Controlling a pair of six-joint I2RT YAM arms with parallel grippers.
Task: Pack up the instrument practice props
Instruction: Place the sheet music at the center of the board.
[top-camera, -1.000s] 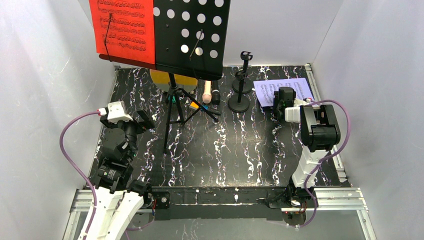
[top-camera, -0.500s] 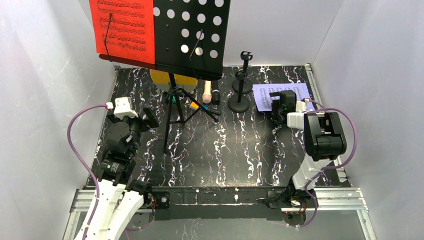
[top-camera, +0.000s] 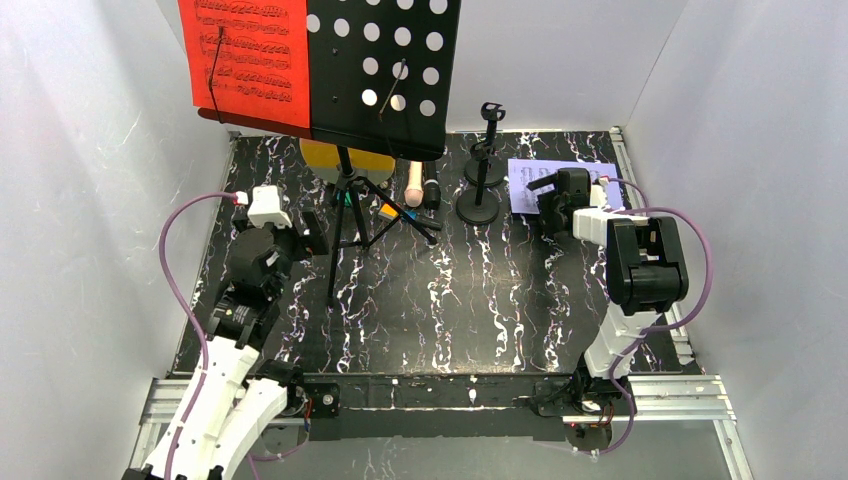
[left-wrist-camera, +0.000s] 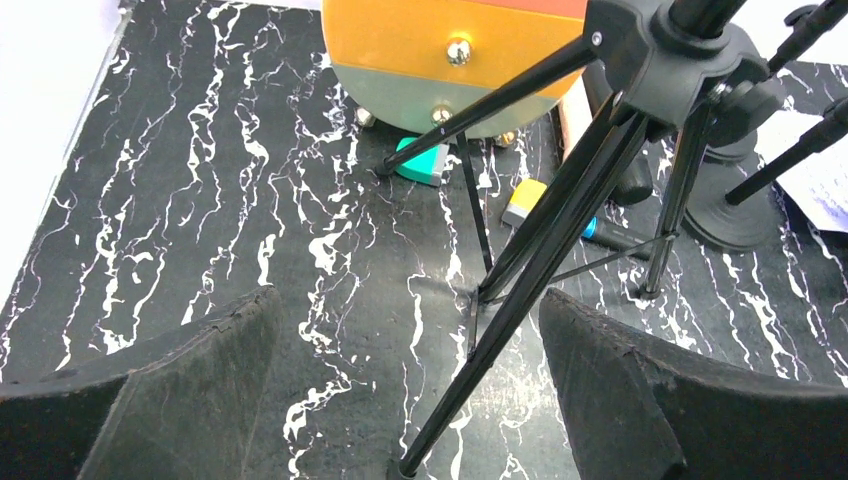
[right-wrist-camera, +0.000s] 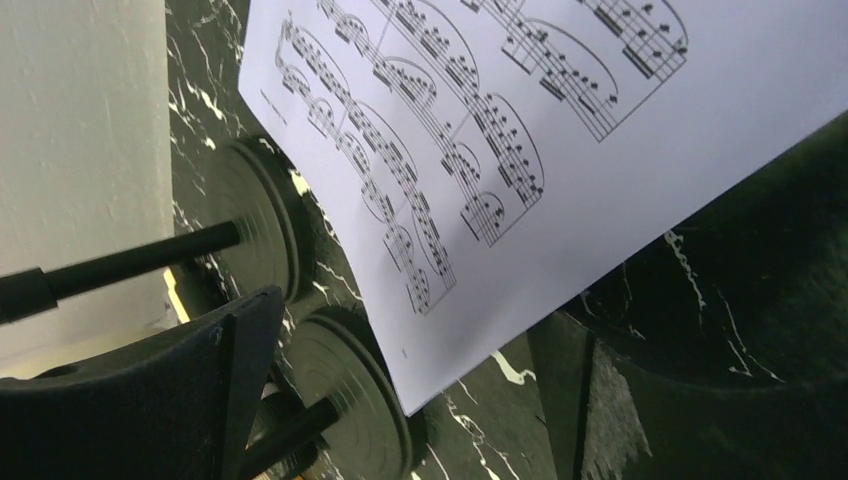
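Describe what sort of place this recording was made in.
Probably a staged robot test cell, not a music room: plain white walls box in a black marbled tabletop, two arms are bolted to its near rail, and a music stand holds red sheet music.

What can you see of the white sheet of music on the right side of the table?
The white sheet is one thin page of paper, printed with black staves of notes. It lies flat on the black marbled table, at the far right. One corner ends close to the round bases of two mic holders; whether they touch is unclear. The right gripper hovers over it with open jaws and hides part of it. Nothing holds it.
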